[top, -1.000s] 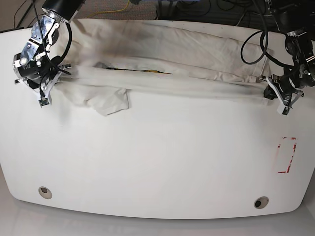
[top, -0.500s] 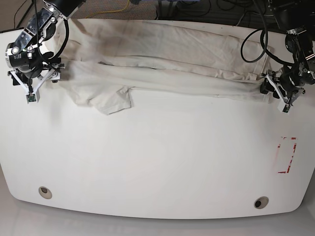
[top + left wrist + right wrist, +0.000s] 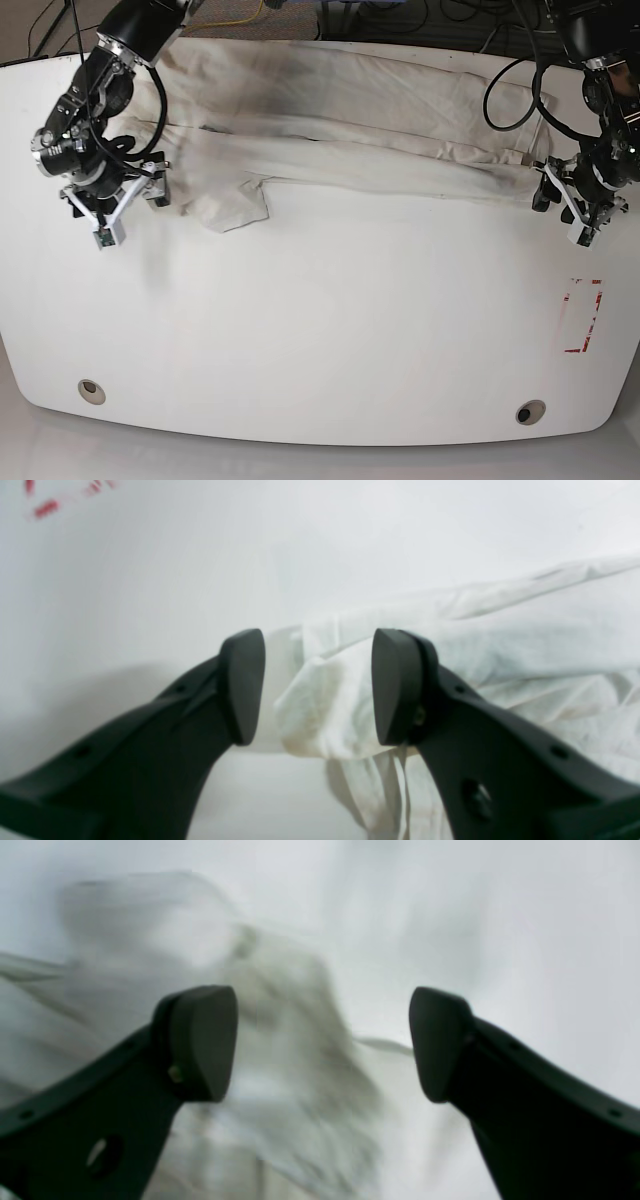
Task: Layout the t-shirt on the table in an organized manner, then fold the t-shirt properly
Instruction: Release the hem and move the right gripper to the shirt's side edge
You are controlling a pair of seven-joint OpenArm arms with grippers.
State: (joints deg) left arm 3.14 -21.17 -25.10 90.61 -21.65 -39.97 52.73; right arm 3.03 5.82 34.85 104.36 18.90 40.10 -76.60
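While the t-shirt lay stretched as a long, folded band across the far half of the table, the whole near half of the glossy white top stood bare, giving wide room toward the front edge. Only two round grey grommet holes near the front corners and a red tape rectangle by the right edge broke that surface. The cloth ran almost from one side edge to the other, its back hem close to the table's far rim, with one short sleeve flopped forward out of the band on the base view's left.

The left gripper stood with its jaws parted above the bunched end of the shirt; the dark, smooth, rounded pads hung well above the rumpled white cotton, which lay below them and touched neither pad, so no clamping showed. In the base view this gripper sat at the cloth's end near the table's right edge.

The right gripper also held its jaws wide apart, nothing between them but blurred, creased fabric below. From the base view it hung just beside the shirt's other end, by the sleeve.

The fabric looked soft, wrinkled and faintly stained.
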